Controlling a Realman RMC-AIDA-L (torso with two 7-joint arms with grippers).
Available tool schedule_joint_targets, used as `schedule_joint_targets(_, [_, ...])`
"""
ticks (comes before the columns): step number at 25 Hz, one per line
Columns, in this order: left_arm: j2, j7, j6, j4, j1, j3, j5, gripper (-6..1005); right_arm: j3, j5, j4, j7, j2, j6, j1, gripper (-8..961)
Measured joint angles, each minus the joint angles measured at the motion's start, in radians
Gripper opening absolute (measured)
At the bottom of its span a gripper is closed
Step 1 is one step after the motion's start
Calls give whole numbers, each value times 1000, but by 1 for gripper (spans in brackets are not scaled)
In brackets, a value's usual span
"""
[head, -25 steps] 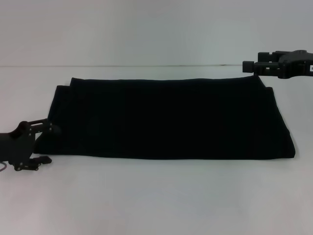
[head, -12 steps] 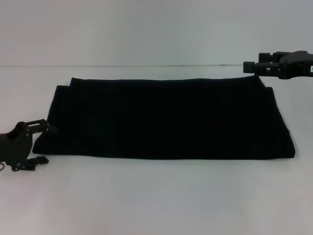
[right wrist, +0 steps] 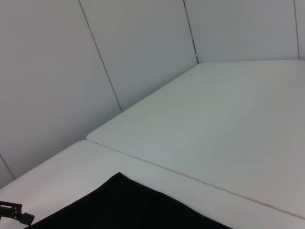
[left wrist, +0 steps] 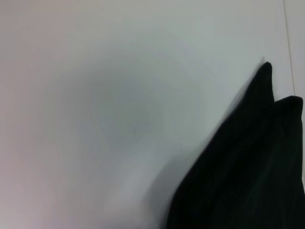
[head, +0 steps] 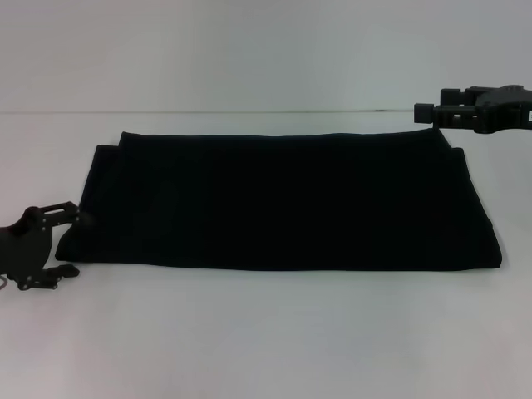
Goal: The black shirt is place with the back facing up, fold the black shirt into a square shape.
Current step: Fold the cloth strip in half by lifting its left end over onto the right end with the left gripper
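Beside the black shirt (head: 283, 199), both grippers' fingers: apart.

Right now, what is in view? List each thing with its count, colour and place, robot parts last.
black shirt: one, black, lying flat as a wide folded band across the middle of the table.
table: one, white, under the shirt.
wall panels: several, pale grey, behind the table.
left tool: one, black, low at the shirt's near left corner, open.
right tool: one, black, raised above the shirt's far right corner.
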Motion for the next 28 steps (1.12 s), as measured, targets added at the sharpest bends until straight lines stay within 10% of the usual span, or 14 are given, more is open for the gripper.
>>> schedule_joint_targets(28, [4,125,-59,-25,-12,2,-31,866,7,0,-1,-8,-3,0,0,802])
